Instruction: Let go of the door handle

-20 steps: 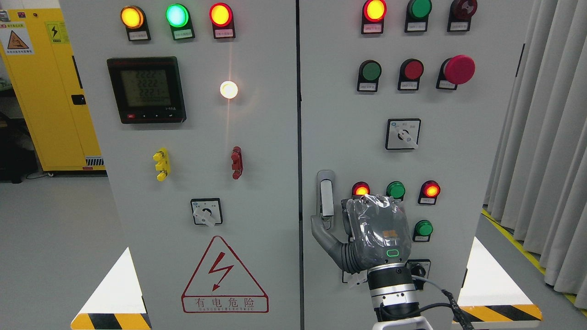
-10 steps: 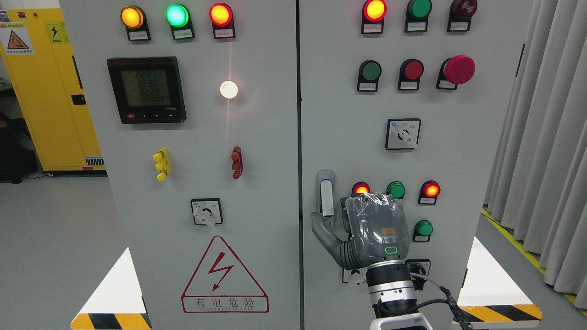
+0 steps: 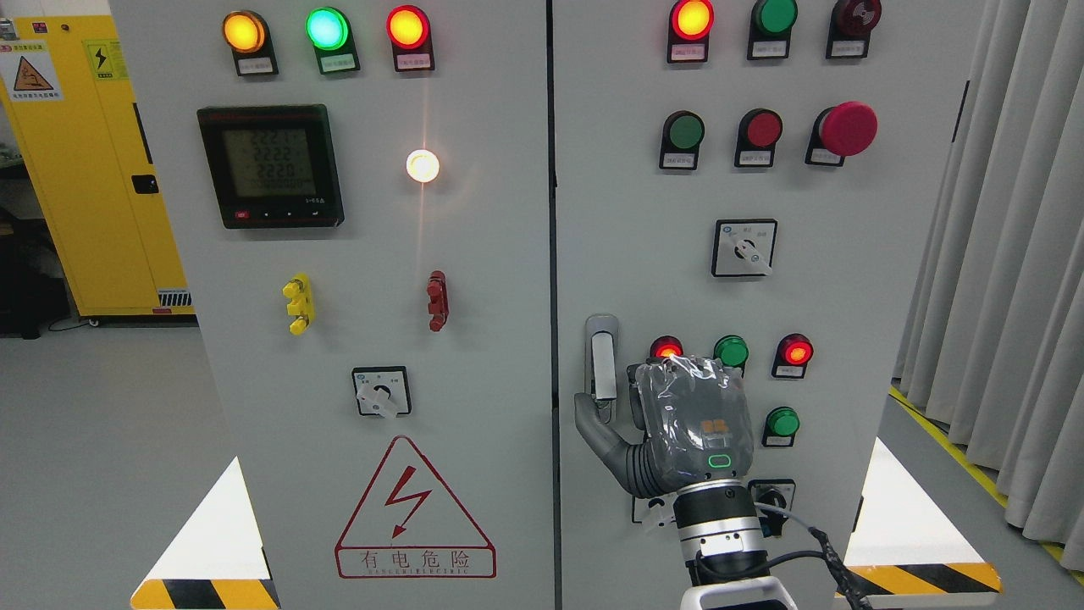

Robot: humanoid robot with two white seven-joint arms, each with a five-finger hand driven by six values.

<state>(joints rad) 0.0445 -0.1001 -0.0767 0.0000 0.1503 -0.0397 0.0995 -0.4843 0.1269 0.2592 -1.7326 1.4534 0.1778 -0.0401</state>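
R hand (image 3: pixel 690 428) sat low on the R cabinet door (image 3: pixel 644 212), arm coming up from 6 o'clock, back of hand toward the camera. Door handle (image 3: pixel 602 360), a vertical silver latch, stood at the door's L edge, at about 10 o'clock from the palm. Thumb (image 3: pixel 593 421) reached across and touched the handle's lower end; the other fingers were hidden behind the palm, so couldn't tell if they were curled or apart, or clamped on anything. Thumb-only contact looked like a grip partway let go, judging by task. Door looked flush w/ the L door (image 3: pixel 373 254), so likely closed.

Vs 1 s ago: wrist sat slightly higher and left, hand a touch nearer the handle, thumb in about the same spot. Small shift only, no clear pull-away yet. L hand not seen.
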